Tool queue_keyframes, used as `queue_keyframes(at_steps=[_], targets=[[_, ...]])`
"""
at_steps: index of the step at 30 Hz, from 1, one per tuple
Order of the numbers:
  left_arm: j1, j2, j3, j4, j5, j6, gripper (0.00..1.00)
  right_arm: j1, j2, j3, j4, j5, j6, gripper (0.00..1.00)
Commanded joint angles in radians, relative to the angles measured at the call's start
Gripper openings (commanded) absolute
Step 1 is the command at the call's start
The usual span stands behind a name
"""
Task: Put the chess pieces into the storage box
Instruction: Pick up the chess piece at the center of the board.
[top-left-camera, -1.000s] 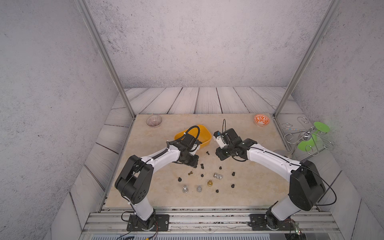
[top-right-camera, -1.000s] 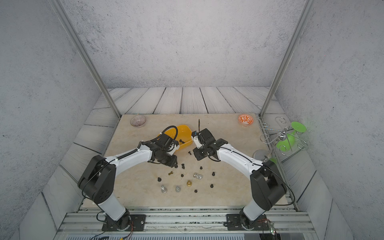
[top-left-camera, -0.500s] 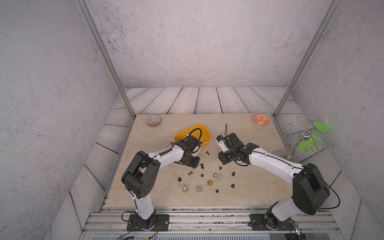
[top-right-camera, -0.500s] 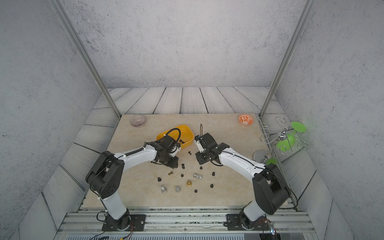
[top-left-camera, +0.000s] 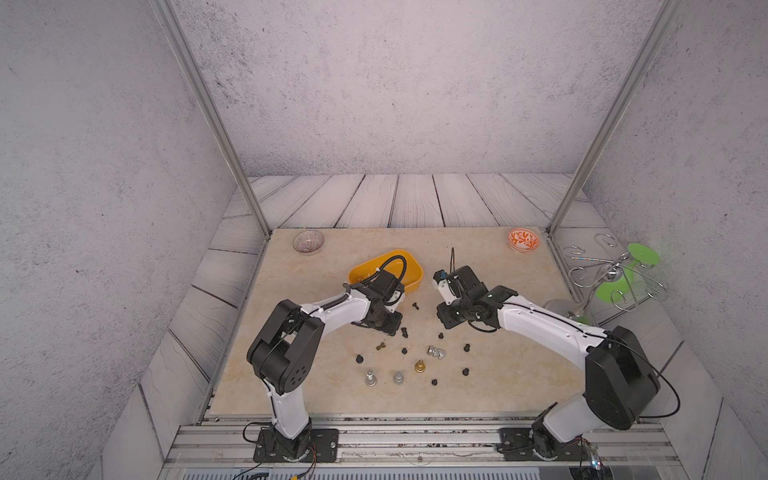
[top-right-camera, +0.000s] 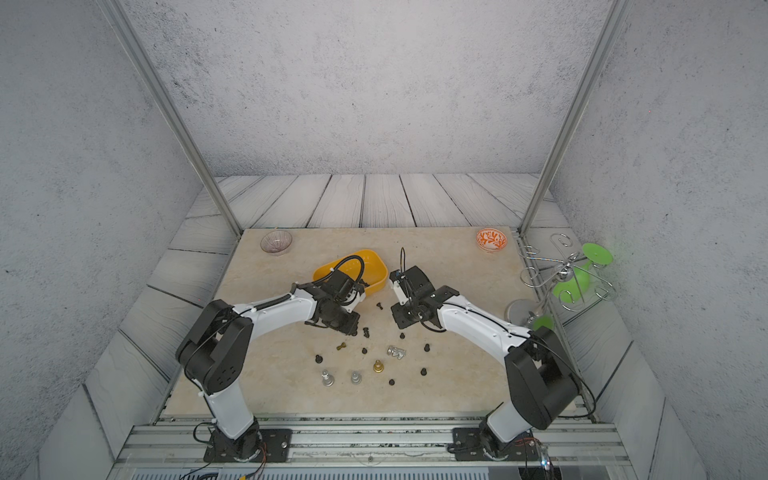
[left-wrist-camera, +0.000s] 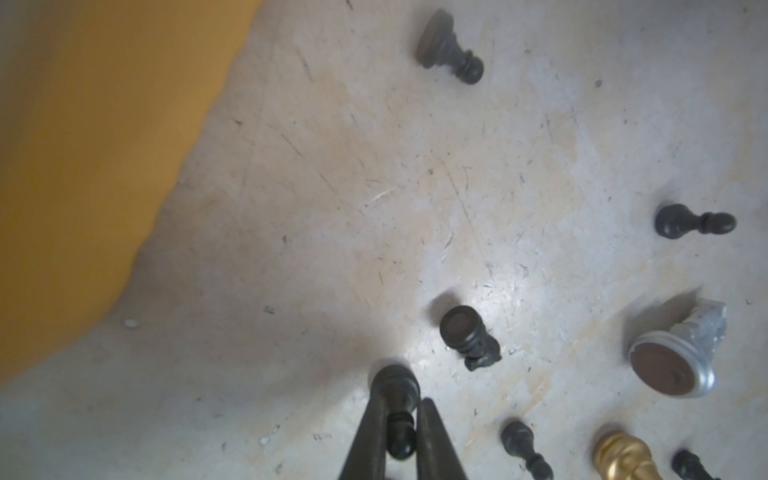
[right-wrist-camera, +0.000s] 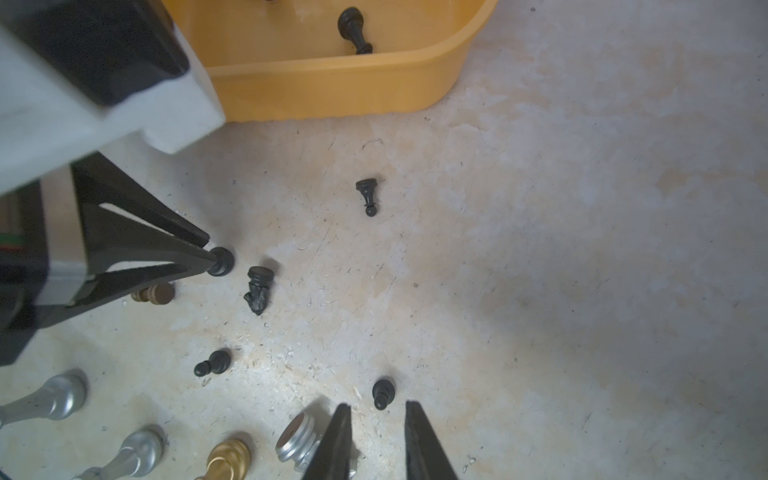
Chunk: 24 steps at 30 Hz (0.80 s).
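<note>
Left jaws are pinched shut on a small black pawn. Its round base sticks out past my left fingers and its head sits between them. I cannot tell whether this held pawn touches the table or hangs just over it. Right jaws stand apart with nothing between them. My right fingers are well above the table, with a second pawn just ahead of the tips and a toppled silver piece just beside them.

The storage box sits on the table toward the back, just behind my left wrist, which hides part of it in both top views. From my right wrist I see a boxed pawn lying against the near wall inside.

On the table between the box and my wrists lies a toppled pawn. A black knight lies on its side just beside the held pawn, not touching it. Nearer my bases the other chess pieces are scattered. A gold piece stands upright, as do a silver piece and another silver one next to it. A small brass-coloured piece lies on its side, and several more black pawns are dotted around. A clear bowl stands at the back left corner of the table and an orange-patterned bowl at the back right, both well apart from my arms.
</note>
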Motion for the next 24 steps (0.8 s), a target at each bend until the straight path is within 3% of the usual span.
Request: queue_keyframes(at_steps=[1, 17, 24], targets=[[-0.010, 0.004, 0.008, -0.015, 0.000, 0.014, 0.09, -0.004, -0.048, 0.013, -0.013, 0.016, 0.013, 0.25], [-0.005, -0.124, 0.100, -0.105, -0.072, 0.046, 0.07, -0.004, -0.066, 0.018, -0.027, 0.026, 0.013, 0.25], [0.051, -0.126, 0.176, -0.115, -0.108, 0.082, 0.07, -0.004, -0.077, 0.007, -0.020, 0.028, 0.022, 0.25]])
